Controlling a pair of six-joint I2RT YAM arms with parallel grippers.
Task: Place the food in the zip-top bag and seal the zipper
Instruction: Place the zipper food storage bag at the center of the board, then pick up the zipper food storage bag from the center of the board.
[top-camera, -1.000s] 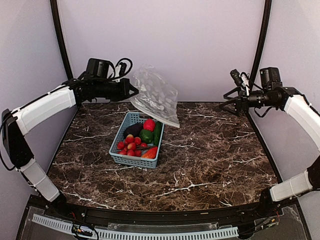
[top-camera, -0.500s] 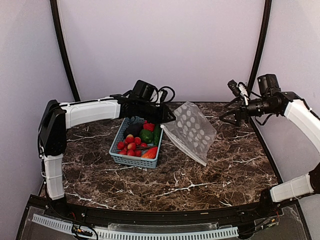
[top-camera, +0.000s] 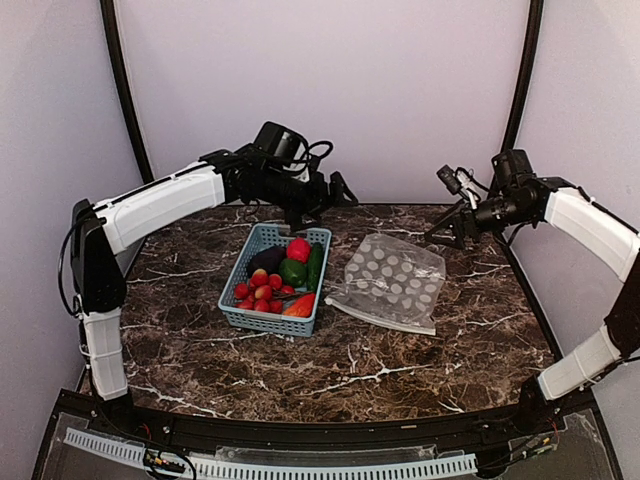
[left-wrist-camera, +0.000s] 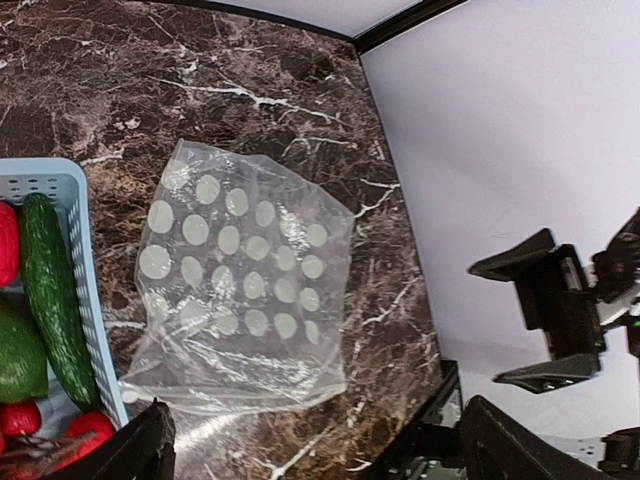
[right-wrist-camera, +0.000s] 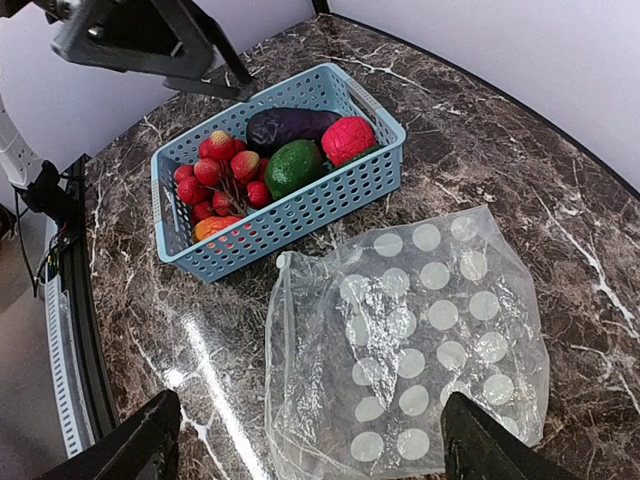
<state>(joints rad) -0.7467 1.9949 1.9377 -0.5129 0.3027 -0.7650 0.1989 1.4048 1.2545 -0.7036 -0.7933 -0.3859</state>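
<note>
Bag (top-camera: 388, 283) lies flat on surface (top-camera: 200, 350), just right of basket (top-camera: 268, 323). Food (top-camera: 272, 285) all in basket. Left jaws wide open, empty, above basket's far end. Right jaws wide open, empty, beyond bag.

Zip-top bag (top-camera: 390, 282) flat beside food (top-camera: 272, 284)

a light-blue slotted basket (top-camera: 268, 320) sits on the dark marble table (top-camera: 400, 360).
</note>
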